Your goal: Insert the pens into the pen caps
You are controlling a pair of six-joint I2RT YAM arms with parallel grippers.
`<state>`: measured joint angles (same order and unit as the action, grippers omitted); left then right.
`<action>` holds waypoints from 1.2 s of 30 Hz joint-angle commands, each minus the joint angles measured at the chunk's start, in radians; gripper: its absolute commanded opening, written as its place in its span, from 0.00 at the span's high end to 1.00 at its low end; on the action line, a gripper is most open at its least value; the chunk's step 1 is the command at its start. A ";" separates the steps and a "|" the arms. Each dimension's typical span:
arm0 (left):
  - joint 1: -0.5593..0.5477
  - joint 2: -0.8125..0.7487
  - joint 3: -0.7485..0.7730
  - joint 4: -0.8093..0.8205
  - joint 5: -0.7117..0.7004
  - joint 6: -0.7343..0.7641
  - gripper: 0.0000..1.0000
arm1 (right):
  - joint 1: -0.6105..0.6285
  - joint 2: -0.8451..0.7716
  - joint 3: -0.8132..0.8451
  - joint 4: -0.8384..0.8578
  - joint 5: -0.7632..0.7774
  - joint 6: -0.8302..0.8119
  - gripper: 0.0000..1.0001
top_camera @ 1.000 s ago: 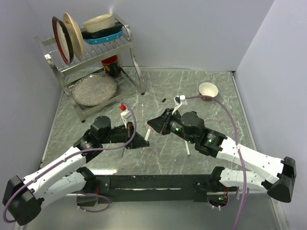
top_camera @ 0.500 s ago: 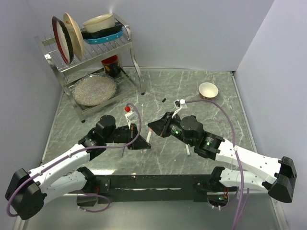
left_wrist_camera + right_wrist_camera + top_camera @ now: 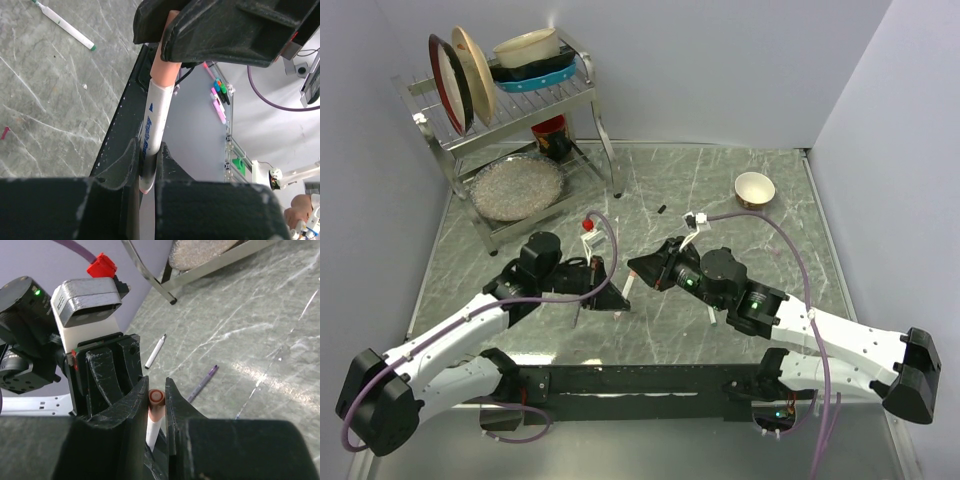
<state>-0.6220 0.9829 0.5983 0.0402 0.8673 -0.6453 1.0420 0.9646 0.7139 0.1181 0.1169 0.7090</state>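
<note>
While jaws grip pen (image 3: 157,110) and, seemingly, cap (image 3: 156,398), another pen (image 3: 65,25) lies apart.

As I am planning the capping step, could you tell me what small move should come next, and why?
Probably press the right gripper along the pen toward the left gripper. The salmon cap, pinched by the right, already sits in line on the white pen that the left holds; whether it is fully seated cannot be seen.

The 2 arms angle inward, left gripper (image 3: 611,296) and right gripper (image 3: 641,268) both clamped tight, tips nearly meeting.
</note>
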 commanded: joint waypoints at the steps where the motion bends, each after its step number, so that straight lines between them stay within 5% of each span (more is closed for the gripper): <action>1: 0.125 0.046 0.173 0.277 -0.364 -0.037 0.99 | 0.162 0.013 -0.074 -0.189 -0.465 0.073 1.00; 10: 0.159 0.054 0.175 0.360 -0.340 -0.111 0.99 | 0.210 0.042 -0.108 -0.063 -0.520 0.084 1.00; 17: 0.192 0.008 0.215 0.225 -0.404 -0.028 0.99 | 0.228 0.028 -0.137 -0.133 -0.519 0.096 1.00; 22: 0.208 0.045 0.179 0.418 -0.294 -0.157 0.99 | 0.273 0.068 -0.113 0.024 -0.543 0.101 1.00; 29: 0.234 0.017 0.187 0.458 -0.245 -0.220 0.99 | 0.283 0.143 -0.037 0.017 -0.605 0.070 1.00; 36: 0.306 -0.033 0.235 0.296 -0.226 -0.142 0.99 | 0.286 0.060 -0.103 -0.038 -0.600 0.044 1.00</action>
<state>-0.4656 0.9482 0.6605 0.0814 1.1130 -0.7586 1.1114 1.0653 0.7372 0.4149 0.1589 0.7010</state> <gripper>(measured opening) 0.115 0.217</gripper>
